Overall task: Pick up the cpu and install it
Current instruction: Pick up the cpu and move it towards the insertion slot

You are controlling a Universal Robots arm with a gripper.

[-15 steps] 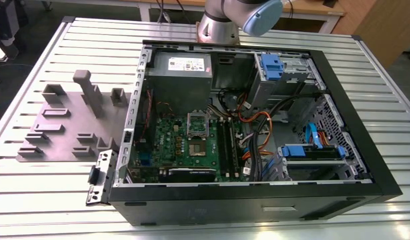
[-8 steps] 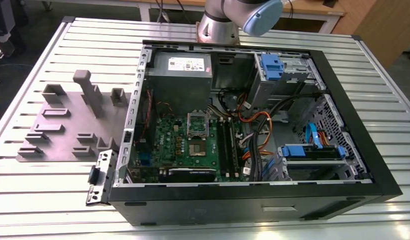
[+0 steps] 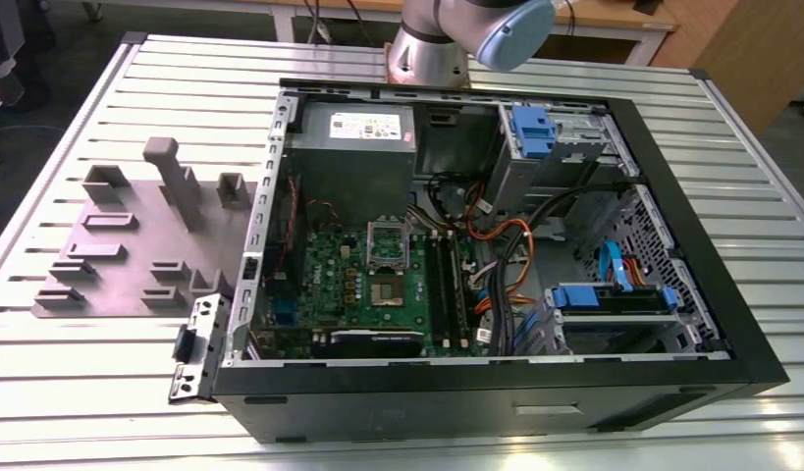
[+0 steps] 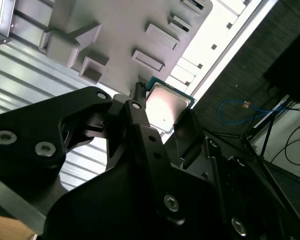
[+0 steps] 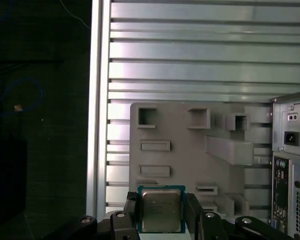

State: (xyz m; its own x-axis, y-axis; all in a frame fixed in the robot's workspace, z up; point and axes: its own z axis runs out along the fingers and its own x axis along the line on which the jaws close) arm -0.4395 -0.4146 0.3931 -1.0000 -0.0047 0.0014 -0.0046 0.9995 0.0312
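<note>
Matt black claw (image 5: 161,212) with bright metal screws (image 5: 208,215). The cpu (image 5: 160,207) it grips has a dull silvery metal top. Beyond the claw, a matt grey plastic holder plate (image 5: 185,150) lies on a shiny ribbed metal tabletop (image 5: 190,50).

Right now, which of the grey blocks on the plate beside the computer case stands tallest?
The narrow post near the far edge of the grey plate in the exterior view; it rises well above the other blocks, all squat.
</note>
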